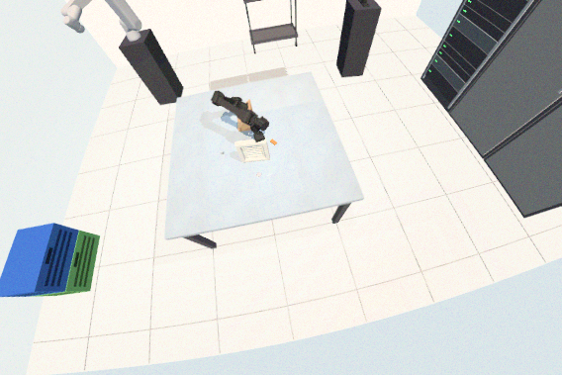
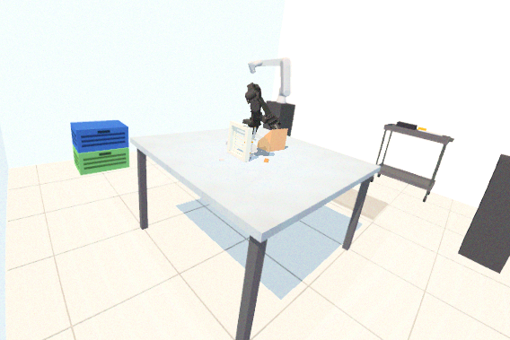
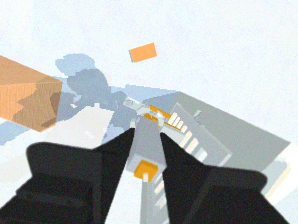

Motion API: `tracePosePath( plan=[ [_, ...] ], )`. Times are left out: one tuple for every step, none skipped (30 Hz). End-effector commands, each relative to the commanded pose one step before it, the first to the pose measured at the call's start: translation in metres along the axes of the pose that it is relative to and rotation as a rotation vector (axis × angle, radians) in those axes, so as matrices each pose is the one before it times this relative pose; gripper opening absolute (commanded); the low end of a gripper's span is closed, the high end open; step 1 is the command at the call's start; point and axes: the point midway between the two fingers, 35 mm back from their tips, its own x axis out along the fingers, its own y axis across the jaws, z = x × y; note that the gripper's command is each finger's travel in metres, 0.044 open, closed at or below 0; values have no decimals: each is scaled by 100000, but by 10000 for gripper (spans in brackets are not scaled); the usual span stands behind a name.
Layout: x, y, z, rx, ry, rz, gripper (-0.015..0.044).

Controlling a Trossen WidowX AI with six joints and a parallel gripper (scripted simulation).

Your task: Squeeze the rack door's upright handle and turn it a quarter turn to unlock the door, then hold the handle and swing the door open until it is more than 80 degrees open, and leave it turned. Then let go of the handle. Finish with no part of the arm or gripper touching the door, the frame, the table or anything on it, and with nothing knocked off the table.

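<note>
The cream rack frame [image 1: 238, 151] [image 2: 232, 137] stands upright on the table [image 1: 208, 201] [image 2: 215, 178], with pale slats inside its outline. The grey upright handle [image 3: 148, 142] has an orange end and lies between my fingertips in the wrist view. My gripper [image 1: 259, 138] [image 2: 254, 131] [image 3: 147, 133] points down, shut on the handle, on the arm's side of the rack. An orange bracket [image 3: 161, 111] shows beyond the handle. In the wrist view the slatted part runs diagonally beside the right finger. The door's exact opening angle and the handle's turn cannot be told; the fingers hide part of the door.
A tan wooden block [image 1: 243, 126] [image 2: 275, 141] [image 3: 30, 95] stands close beside the arm and rack. A small orange piece [image 1: 273, 141] [image 2: 266, 161] [image 3: 143, 52] lies near the gripper. A small pink piece [image 1: 258, 174] [image 2: 221, 160] and a dark bit [image 1: 223, 152] lie on the tabletop.
</note>
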Motion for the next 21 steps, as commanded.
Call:
tracePosePath(
  plan=[
    [144,8,-203,-4954,915,2,20],
    [0,0,0,0,0,0,20],
    [0,0,0,0,0,0,20],
    [0,0,0,0,0,0,20],
    [0,0,0,0,0,0,20],
    [0,0,0,0,0,0,20],
    [0,0,0,0,0,0,20],
    [0,0,0,0,0,0,46],
    [0,0,0,0,0,0,73],
    [0,0,0,0,0,0,99],
    [0,0,0,0,0,0,125],
    [0,0,0,0,0,0,151],
    [0,0,0,0,0,0,178],
    [0,0,0,0,0,0,204],
    [0,0,0,0,0,0,230],
    [0,0,0,0,0,0,256],
    [0,0,0,0,0,0,283],
    [0,0,0,0,0,0,292],
    [0,0,0,818,0,0,292],
    [0,0,0,2455,0,0,292],
    [0,0,0,4092,0,-1,292]
  ],
)
